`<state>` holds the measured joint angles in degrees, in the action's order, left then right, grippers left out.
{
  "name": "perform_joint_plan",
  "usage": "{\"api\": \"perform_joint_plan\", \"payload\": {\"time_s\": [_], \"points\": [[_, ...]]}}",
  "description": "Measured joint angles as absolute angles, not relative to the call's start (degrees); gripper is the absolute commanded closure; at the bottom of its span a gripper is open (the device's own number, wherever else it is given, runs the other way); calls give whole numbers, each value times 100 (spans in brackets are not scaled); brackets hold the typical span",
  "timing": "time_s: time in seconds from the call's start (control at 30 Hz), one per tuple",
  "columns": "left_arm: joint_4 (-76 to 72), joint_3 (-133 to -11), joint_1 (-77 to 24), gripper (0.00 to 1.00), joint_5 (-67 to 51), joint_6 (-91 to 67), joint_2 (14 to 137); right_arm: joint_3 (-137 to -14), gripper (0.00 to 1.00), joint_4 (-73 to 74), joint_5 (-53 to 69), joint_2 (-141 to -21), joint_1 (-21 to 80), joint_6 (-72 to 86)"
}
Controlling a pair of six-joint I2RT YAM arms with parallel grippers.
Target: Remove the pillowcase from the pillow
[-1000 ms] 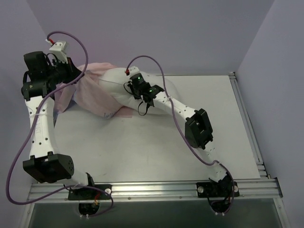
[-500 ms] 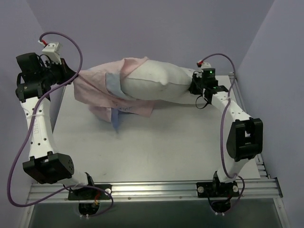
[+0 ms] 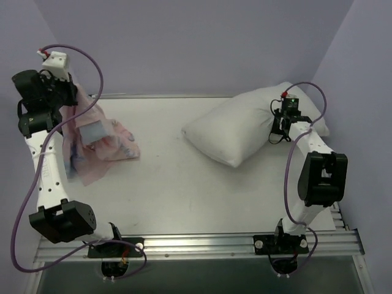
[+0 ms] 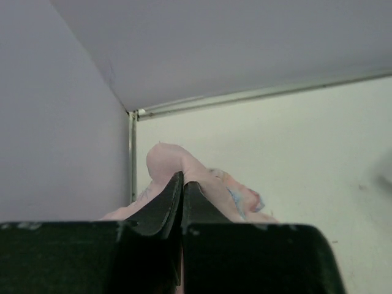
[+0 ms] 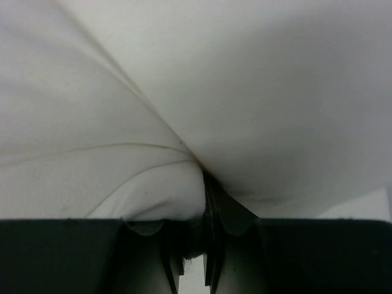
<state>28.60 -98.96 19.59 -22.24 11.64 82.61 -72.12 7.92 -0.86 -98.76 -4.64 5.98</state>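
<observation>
The pillowcase (image 3: 98,144), pink side out with patches of blue print, hangs in a crumpled heap at the table's far left. My left gripper (image 3: 64,101) is shut on its top edge; in the left wrist view the pink cloth (image 4: 202,184) bulges round the closed left gripper (image 4: 183,184). The bare white pillow (image 3: 245,125) lies at the far right of the table, fully out of the case. My right gripper (image 3: 277,125) is shut on a pinch of the pillow's fabric; the right wrist view is filled by the white pillow (image 5: 184,92) above the closed right gripper (image 5: 208,184).
A metal rail (image 3: 318,153) runs along the table's right edge and another (image 3: 196,242) along the near edge by the arm bases. Purple walls stand close at the left, back and right. The white table top (image 3: 171,184) lies between pillowcase and pillow.
The right gripper pulled the pillow rightwards, fully out of the case, to the far right corner. The left gripper stayed far left holding the case, which collapsed into a hanging heap.
</observation>
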Motion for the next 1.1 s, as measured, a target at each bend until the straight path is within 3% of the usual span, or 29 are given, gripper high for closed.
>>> {"api": "perform_joint_plan", "payload": {"time_s": [0.27, 0.53, 0.7, 0.83, 0.87, 0.9, 0.93, 0.97, 1.0, 1.07, 1.1], "points": [[2943, -9369, 84, 98, -1959, 1562, 9159, -7216, 100, 749, 451, -9876, 392, 871], [3496, -10818, -720, 98, -2357, 1221, 9765, -6945, 100, 235, 978, -9926, 344, 1684], [3988, -10849, -1212, 98, -3618, 1286, 9028, -9129, 100, 956, 965, -11124, 1002, 1769], [4731, -10726, -2504, 98, -4399, 1986, 8532, -11043, 100, 1184, 838, -12095, 1990, 1516], [4888, -10704, -2757, 92, -4543, 2141, 8486, -11284, 100, 1236, 829, -12178, 2228, 1466], [4978, -10661, -2902, 79, -4628, 2272, 8453, -11397, 92, 1258, 829, -12199, 2453, 1428], [5037, -10580, -2952, 55, -4661, 2410, 8431, -11437, 78, 1264, 836, -12199, 2655, 1391], [5105, -10503, -2950, 32, -4661, 2552, 8429, -11445, 45, 1267, 858, -12180, 2882, 1365], [5192, -10436, -2934, 6, -4646, 2689, 8453, -11443, 35, 1297, 899, -12173, 3020, 1369], [5454, -10311, -2950, 6, -4536, 2963, 8569, -11443, 17, 1433, 1002, -12136, 3133, 1293], [5586, -10269, -2991, 6, -4431, 3087, 8630, -11443, 16, 1527, 1015, -12108, 3142, 1278]]}}
